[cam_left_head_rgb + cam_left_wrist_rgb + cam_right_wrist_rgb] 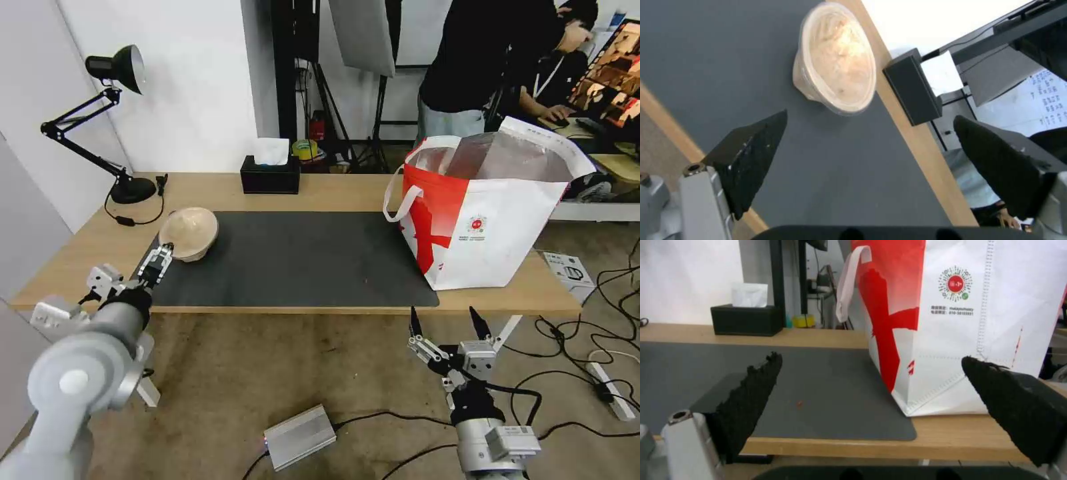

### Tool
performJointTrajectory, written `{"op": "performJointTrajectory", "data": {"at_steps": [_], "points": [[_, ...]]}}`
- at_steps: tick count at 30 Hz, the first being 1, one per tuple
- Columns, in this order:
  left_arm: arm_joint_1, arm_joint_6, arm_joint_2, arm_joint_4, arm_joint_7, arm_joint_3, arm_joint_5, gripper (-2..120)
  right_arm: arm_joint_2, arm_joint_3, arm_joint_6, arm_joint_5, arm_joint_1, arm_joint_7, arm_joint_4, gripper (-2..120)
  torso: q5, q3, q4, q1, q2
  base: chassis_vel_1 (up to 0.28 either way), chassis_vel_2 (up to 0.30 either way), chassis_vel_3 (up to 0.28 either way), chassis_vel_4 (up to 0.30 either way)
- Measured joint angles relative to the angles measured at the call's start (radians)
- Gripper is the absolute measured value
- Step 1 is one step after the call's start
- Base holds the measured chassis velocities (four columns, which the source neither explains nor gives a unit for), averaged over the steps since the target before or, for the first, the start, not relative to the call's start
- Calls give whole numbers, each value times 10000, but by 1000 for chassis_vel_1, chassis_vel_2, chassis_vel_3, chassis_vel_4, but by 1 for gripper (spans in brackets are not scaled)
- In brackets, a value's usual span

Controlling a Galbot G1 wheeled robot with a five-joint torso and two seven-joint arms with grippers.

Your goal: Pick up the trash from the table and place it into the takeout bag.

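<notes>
While the tissue box (270, 175) is sitting well behind, I'm holding my left end effector (160, 255) released, nearing the tan bowl (189, 232), right end effector (447, 322) released above the level of the tabletop (333, 192).

The table (333, 193) has a pale wood-look top with a smooth matt finish. A dark grey matt mat (293, 257) lies on it. The tan bowl (189, 231) looks like paper, with clear glossy plastic over it in the left wrist view. The bag (493, 227) looks like soft matt white and red fabric, lined with shiny silver foil. Both grippers, left (159, 258) and right (447, 323), have rough matt black fingers (751, 386) on smooth silver-grey metal-look bodies.
</notes>
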Motion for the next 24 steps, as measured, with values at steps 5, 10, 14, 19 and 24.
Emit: {"op": "performJointTrajectory", "data": {"at_steps": [5,10,14,19,24], "points": [[-593,61,157,493,-287,223,-348,100,0,1,0,0,0,0,0,100,0,0,0,0,0,0,0,0,0],[-976,79,185,842,-560,403,-483,100,0,0,0,0,0,0,0,100,0,0,0,0,0,0,0,0,0],[-1244,83,200,1202,-740,529,-491,100,0,0,0,0,0,0,0,100,0,0,-1,-2,0,0,0,0,0],[-1541,90,226,1677,-783,696,-463,100,0,0,0,0,0,0,0,100,0,0,0,-1,0,0,0,0,0],[-1804,177,176,2052,-850,872,-132,100,0,0,0,0,0,0,-1,100,0,0,0,-1,0,0,0,0,0]]}}
